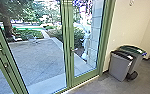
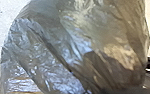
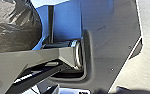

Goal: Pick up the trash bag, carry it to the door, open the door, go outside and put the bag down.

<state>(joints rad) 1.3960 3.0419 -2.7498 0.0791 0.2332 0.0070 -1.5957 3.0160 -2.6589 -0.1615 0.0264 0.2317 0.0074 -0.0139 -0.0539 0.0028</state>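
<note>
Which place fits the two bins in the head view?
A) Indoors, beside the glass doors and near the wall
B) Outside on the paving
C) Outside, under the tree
A: the grey bin and the green-lidded bin stand on the indoor floor, near the pale wall and to the right of the green door frame.

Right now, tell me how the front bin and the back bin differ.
The front bin has a blackish lid, the back bin a green one. The front bin stands unobstructed, while the back bin is partly hidden behind it. Both are greyish and upright.
</note>
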